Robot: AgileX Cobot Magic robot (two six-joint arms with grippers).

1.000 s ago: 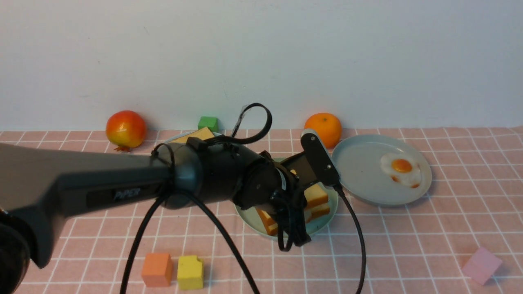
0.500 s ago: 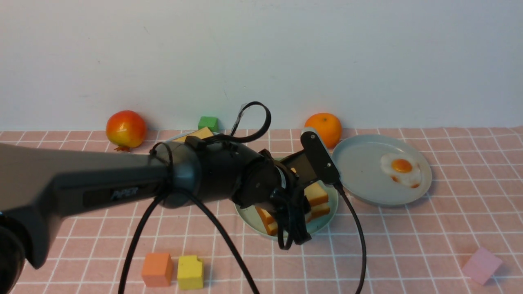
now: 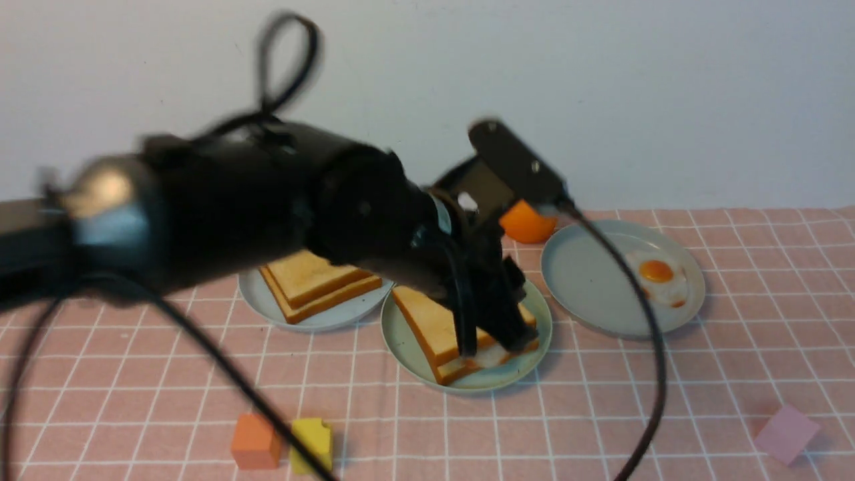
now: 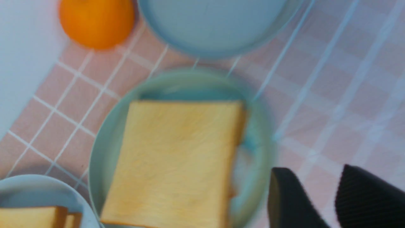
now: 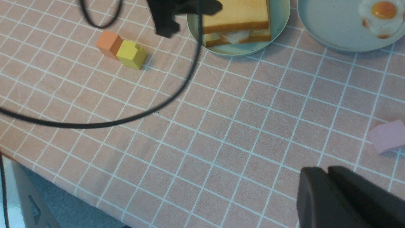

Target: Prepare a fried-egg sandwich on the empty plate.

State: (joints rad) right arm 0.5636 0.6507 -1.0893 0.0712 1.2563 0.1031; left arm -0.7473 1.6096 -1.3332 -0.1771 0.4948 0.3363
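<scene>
The fried-egg sandwich lies on the mint-green plate at the table's centre: two toast slices with egg white showing between them. My left gripper hangs blurred well above the sandwich's right side. In the left wrist view the left gripper is open and holds nothing, beside the plate's rim, with the top slice lying free. My right gripper is shut and empty over bare tablecloth near the front; the front view does not show it.
A grey-blue plate at the right carries a bare fried egg. Another plate at the left holds a toast pile. An orange sits behind. Orange, yellow and pink blocks lie in front.
My left arm has swung up from low over the sandwich, and the toast pile behind it now shows. The sandwich stays on the plate.
</scene>
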